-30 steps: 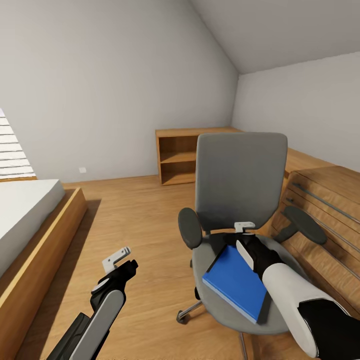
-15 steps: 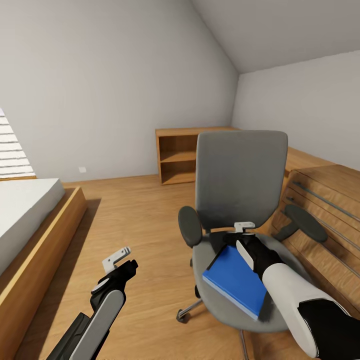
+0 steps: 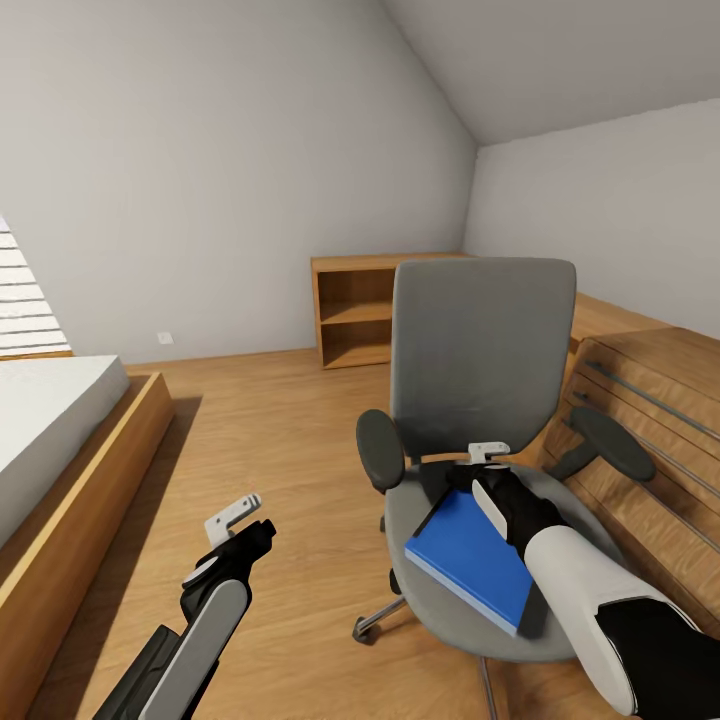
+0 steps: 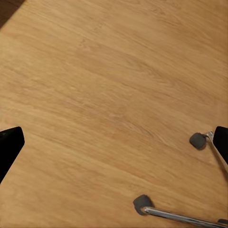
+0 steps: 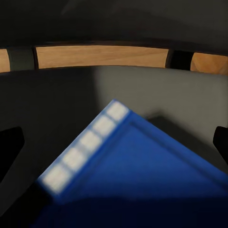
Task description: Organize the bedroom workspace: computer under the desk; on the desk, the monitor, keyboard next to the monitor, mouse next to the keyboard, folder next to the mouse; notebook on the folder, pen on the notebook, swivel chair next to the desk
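The grey swivel chair (image 3: 480,340) stands at centre right of the head view. On its seat lies the blue folder (image 3: 465,555), flat and turned cornerwise. My right gripper (image 3: 468,478) is low over the folder's far corner, close to the chair's backrest. In the right wrist view that gripper (image 5: 114,142) is open, with its black fingers (image 5: 9,142) wide apart on either side of the folder's corner (image 5: 118,156). My left gripper (image 3: 258,535) hangs open above bare floor to the left of the chair; its wrist view (image 4: 114,147) shows floorboards and chair casters (image 4: 142,203).
A low wooden shelf unit (image 3: 365,310) stands against the back wall. Wooden furniture with slatted fronts (image 3: 650,400) is close behind the chair at the right. A bed with a wooden frame (image 3: 70,470) runs along the left. Wooden floor (image 3: 280,430) lies open between bed and chair.
The folder's near corner and the chair seat have crept slightly up the picture. Both arms have hardly moved.
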Controlling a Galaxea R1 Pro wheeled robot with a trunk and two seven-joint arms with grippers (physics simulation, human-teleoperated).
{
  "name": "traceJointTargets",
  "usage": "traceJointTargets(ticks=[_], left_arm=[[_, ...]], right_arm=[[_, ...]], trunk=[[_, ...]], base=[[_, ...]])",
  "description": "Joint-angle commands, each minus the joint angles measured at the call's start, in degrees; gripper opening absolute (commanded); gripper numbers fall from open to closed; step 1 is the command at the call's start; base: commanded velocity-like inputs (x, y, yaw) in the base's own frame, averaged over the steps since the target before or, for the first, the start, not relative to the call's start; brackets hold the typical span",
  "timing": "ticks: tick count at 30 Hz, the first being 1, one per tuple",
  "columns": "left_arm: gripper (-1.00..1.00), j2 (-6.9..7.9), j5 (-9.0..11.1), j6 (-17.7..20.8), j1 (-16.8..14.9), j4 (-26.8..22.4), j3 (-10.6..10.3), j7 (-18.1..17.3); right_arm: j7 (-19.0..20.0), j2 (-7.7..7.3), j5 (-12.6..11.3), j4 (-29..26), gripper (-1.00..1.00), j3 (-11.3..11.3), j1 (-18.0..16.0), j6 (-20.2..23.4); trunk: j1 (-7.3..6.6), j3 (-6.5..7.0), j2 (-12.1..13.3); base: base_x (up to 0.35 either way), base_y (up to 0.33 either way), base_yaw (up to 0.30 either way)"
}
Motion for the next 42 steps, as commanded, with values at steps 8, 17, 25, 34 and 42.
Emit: traceJointTargets(ticks=[8,17,25,34,42], left_arm=[[1.00,0.05,0.0,0.5,-0.1,-0.1,-0.5,0.4],[1.00,0.13,-0.2,0.5,-0.1,0.0,-0.9,0.3],[1.00,0.13,-0.3,0.5,-0.1,0.0,-1.0,0.2],[1.00,0.13,-0.3,0.5,-0.1,0.0,-1.0,0.2],[1.00,0.13,-0.3,0.5,-0.1,0.0,-1.0,0.2]], right_arm=[[-0.3,-0.06,-1.4,0.3,1.00,0.3,0.0,0.3],[-0.3,-0.06,-1.4,0.3,1.00,0.3,0.0,0.3],[-0.3,-0.06,-1.4,0.3,1.00,0.3,0.0,0.3],[-0.3,-0.06,-1.4,0.3,1.00,0.3,0.0,0.3],[-0.3,-0.06,-1.4,0.3,1.00,0.3,0.0,0.2]], trunk=[[0.00,-0.07,0.0],[0.00,-0.07,0.0],[0.00,-0.07,0.0],[0.00,-0.07,0.0],[0.00,-0.07,0.0]], base=[[0.000,0.000,0.000],[-0.003,0.000,0.000],[-0.177,-0.037,0.000],[-0.043,-0.008,0.000],[-0.163,-0.001,0.000]])
